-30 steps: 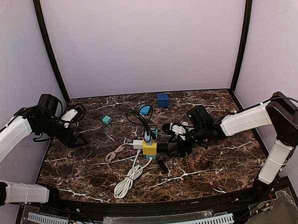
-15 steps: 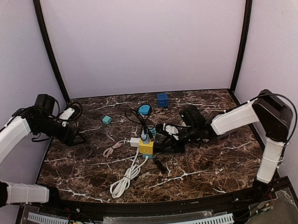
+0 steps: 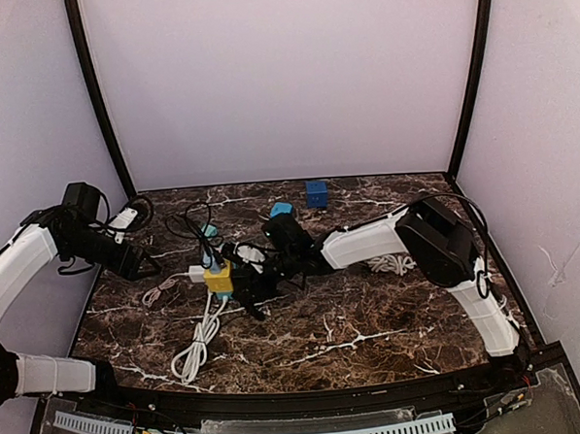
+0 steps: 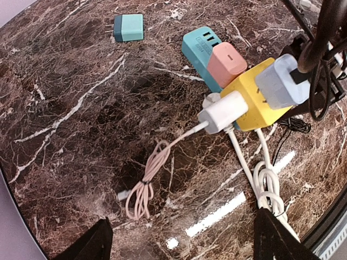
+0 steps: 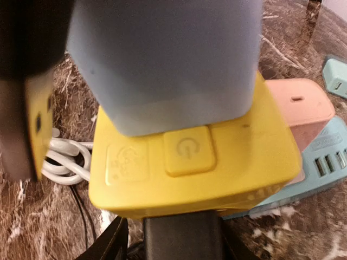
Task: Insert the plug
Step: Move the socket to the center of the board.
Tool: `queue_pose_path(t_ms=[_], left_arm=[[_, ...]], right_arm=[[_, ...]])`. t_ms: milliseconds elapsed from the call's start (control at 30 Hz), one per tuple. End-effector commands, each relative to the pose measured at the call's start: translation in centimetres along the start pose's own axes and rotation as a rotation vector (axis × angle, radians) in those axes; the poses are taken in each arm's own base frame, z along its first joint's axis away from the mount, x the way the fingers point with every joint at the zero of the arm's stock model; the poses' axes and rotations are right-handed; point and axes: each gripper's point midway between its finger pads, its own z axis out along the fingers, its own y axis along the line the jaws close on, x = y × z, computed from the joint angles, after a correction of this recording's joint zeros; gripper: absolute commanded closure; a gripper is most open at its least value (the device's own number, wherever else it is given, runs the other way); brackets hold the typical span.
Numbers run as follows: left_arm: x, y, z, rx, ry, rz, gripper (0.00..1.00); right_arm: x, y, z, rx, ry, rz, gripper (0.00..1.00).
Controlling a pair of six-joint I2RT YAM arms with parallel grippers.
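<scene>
A pale blue plug [image 4: 282, 81] sits on the yellow socket cube [image 4: 255, 105], right of centre in the left wrist view, its pins apparently part-way in. We judge it light, rigid and smooth, best pinched across its flat sides, not by its black cable [image 4: 310, 57]; the cube may slide. The right gripper [image 3: 243, 283] crowds it; we cannot tell its grip. The left gripper [image 4: 184, 242] gapes wide, empty. We count one blue plug, one yellow cube, one white plug [image 4: 222, 112], one pink charger [image 4: 227, 62].

power cube [image 4: 255, 105] yellow | plug [image 4: 283, 80] pale blue | table [image 4: 70, 135] brown marble
</scene>
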Motion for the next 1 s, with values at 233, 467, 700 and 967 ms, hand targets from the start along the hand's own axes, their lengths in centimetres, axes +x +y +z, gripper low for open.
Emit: queue_pose_path(t_ms=[233,467,700,967], left_arm=[[-0.5,0.6,-1.1,-0.024,-0.026,-0.016,0.22],[-0.6,0.7,-1.2,-0.029,-0.034,-0.016,0.22],[-1.0,0.9,-1.2,-0.029,-0.035,-0.015,0.22],[-1.6,0.7,-1.9,-0.020,-0.043,0.006,0.23]], right_arm=[[-6.2,3.1,1.5,-0.009,-0.077,-0.059,0.36],[-5.7,2.4,-2.7,0.051,-0.062,-0.043,0.32],[-4.6,1.2,-4.7,0.086,-0.045,-0.006,0.29],[-4.2,0.0,-9.9,0.180,-0.045,0.098,0.29]])
